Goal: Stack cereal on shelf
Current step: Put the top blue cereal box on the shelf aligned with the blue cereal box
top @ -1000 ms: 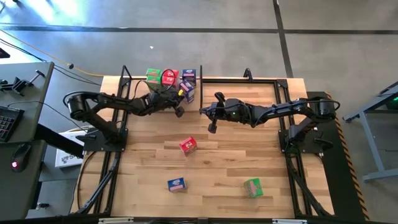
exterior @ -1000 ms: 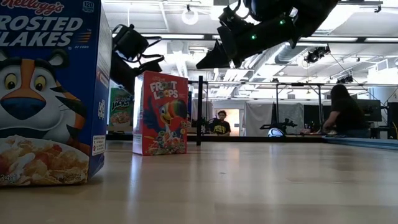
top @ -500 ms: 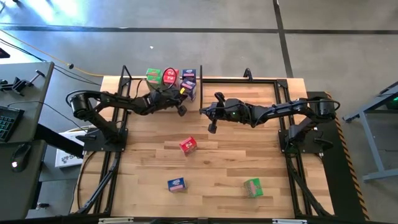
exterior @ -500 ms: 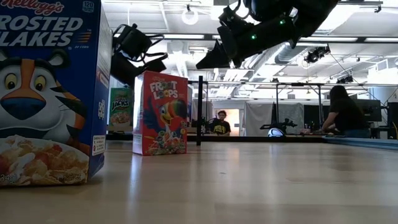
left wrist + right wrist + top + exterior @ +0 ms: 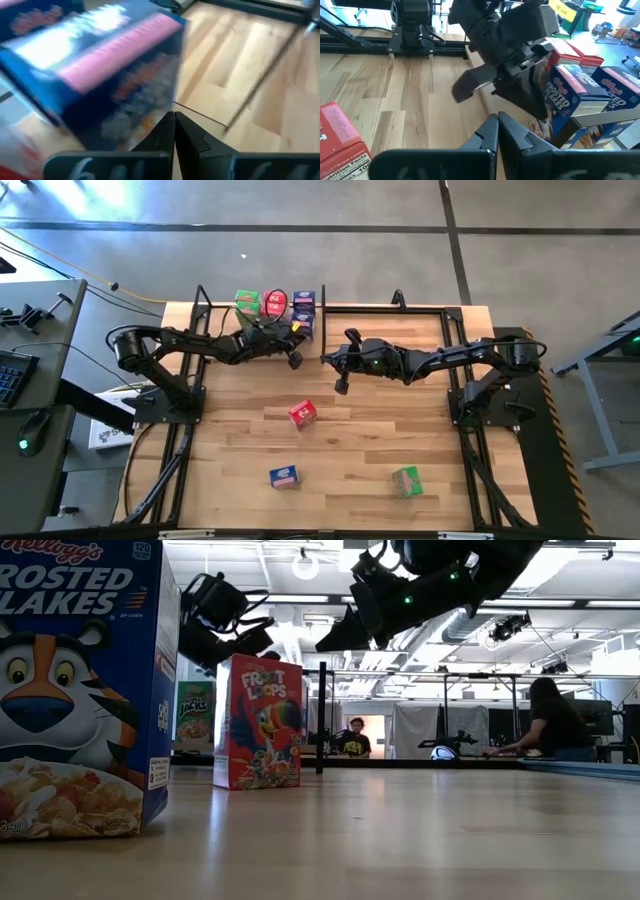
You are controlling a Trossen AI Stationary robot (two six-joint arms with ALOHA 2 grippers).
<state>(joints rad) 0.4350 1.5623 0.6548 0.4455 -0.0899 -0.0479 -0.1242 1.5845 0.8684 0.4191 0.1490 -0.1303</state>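
Several cereal boxes stand on the shelf (image 5: pixel 322 330) at the table's far edge: green (image 5: pixel 247 302), red (image 5: pixel 272 302), blue (image 5: pixel 305 300), and another blue box (image 5: pixel 300 321) in front. A red box (image 5: pixel 303 413), a blue box (image 5: pixel 284 476) and a green box (image 5: pixel 406 480) rest on the tabletop. My left gripper (image 5: pixel 293 361) is shut and hovers just near of the front blue box (image 5: pixel 110 65). My right gripper (image 5: pixel 340 386) is shut and raised right of the divider, holding nothing.
The black divider post (image 5: pixel 321 718) stands between the two grippers. In the low view a Frosted Flakes box (image 5: pixel 80 690) and a Froot Loops box (image 5: pixel 258 722) stand close to the camera. People (image 5: pixel 555 720) are in the room beyond the table. Bare wood lies at the table's right.
My left gripper has moved a little toward the table's right and risen, its fingers keeping nearly the same slant. The front blue box on the shelf has shifted slightly toward the far edge.
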